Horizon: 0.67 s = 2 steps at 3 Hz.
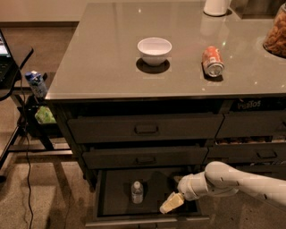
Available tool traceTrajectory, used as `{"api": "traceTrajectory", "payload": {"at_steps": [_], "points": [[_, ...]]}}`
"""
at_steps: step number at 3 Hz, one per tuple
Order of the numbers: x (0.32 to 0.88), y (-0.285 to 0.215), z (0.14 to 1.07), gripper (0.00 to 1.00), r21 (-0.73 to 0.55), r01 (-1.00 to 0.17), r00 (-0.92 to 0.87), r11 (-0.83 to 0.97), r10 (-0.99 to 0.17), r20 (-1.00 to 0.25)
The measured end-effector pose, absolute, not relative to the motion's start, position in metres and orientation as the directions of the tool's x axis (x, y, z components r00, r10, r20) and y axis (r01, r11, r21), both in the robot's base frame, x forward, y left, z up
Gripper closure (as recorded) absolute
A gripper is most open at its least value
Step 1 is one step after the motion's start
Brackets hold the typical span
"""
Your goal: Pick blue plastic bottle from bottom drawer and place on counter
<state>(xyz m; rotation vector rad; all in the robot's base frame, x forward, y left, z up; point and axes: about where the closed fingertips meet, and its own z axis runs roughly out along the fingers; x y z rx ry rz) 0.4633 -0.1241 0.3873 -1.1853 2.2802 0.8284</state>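
Observation:
The blue plastic bottle [137, 192], small and clear with a white cap, stands upright in the open bottom drawer [115, 202], left of its middle. My gripper [170, 204] is inside the drawer on the end of the white arm, to the right of the bottle and a little nearer the drawer's front, apart from it. The grey counter [107, 53] tops the cabinet.
On the counter are a white bowl [154, 50], a red soda can [212, 61] on its side, a white container [216, 6] and a snack jar [276, 36]. A bottle with a blue cap [36, 83] stands by the black side table [13, 80] at the left.

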Motion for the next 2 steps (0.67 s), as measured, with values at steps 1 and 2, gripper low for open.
{"api": "traceTrajectory", "payload": {"at_steps": [1,2], "points": [[0.459,-0.117,0.373,0.0,0.305,-0.832,-0.541,0.463,-0.556,-0.631],[0.467,-0.099,0.351,0.0,0.296,-0.832,-0.529,0.47,-0.509,-0.679]]}}
